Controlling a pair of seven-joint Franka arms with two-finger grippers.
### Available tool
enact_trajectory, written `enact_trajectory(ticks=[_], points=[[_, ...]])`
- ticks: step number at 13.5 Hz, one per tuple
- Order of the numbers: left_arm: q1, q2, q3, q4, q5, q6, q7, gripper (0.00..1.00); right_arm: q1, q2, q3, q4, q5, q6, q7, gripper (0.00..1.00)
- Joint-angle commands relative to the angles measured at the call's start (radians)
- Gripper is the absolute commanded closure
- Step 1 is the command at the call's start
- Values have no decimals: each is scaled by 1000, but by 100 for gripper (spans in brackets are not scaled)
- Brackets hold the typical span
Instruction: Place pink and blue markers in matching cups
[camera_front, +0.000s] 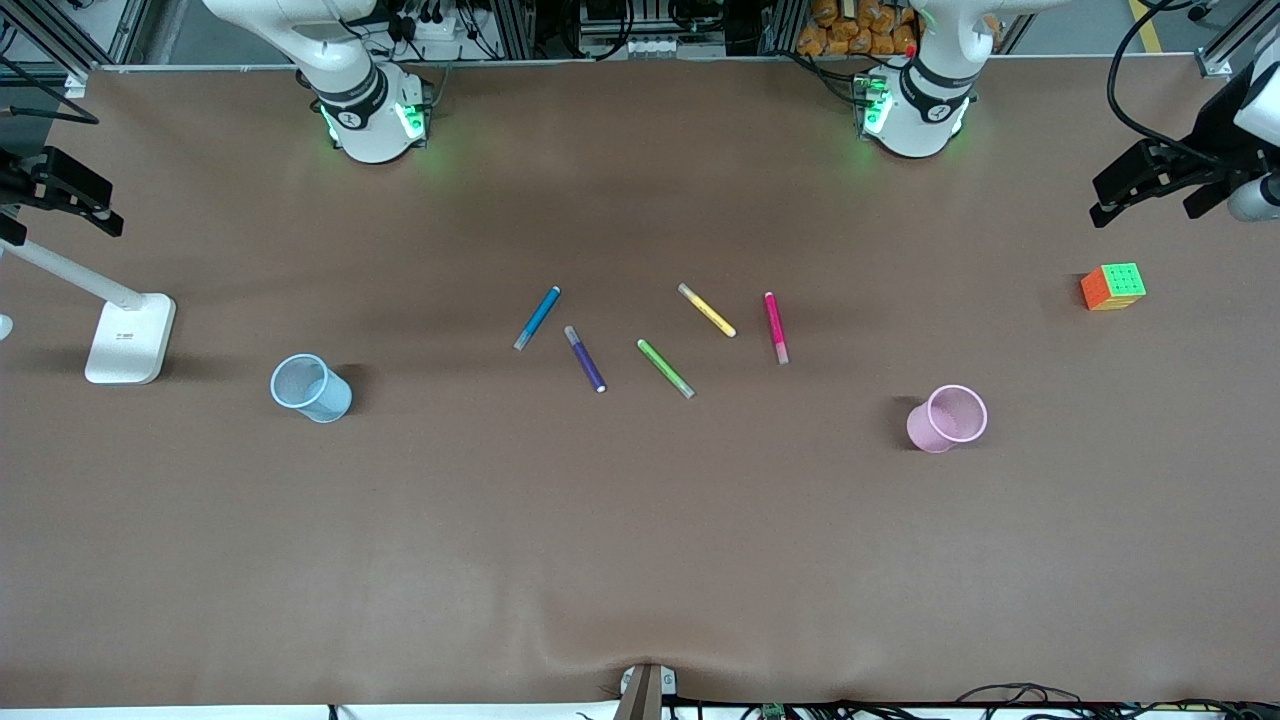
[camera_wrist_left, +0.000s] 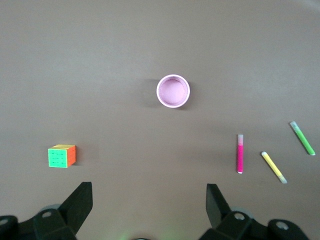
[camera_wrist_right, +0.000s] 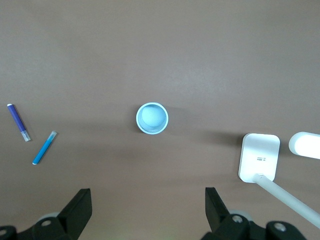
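Left gripper (camera_wrist_left: 147, 200) spread wide, high over pale pink plastic cup (camera_wrist_left: 173, 91) at frame centre; magenta-pink marker (camera_wrist_left: 240, 153) lower right. Right gripper (camera_wrist_right: 147, 202) likewise spread over pale blue plastic cup (camera_wrist_right: 152, 118); bright blue marker (camera_wrist_right: 44, 148) at left.

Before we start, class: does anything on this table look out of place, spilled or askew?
Nothing is spilled or damaged. The pale blue plastic cup and pale pink plastic cup stand upright and empty. Five slim markers lie loose at mixed angles between them. The multicoloured puzzle cube, toward the left arm's end, seems unrelated.
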Motion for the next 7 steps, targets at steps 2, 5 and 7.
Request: enact_trajectory(ticks=[2,5,7], points=[[7,19,-7,38,28,-19,41,0,3,0,-4,3,15,-2,15,0],[3,33,-8,38,28,-28,40,0,3,0,-4,3,15,1,15,0],[4,33,-8,37,29,-28,41,0,5,2,-4,3,15,3,15,0]])
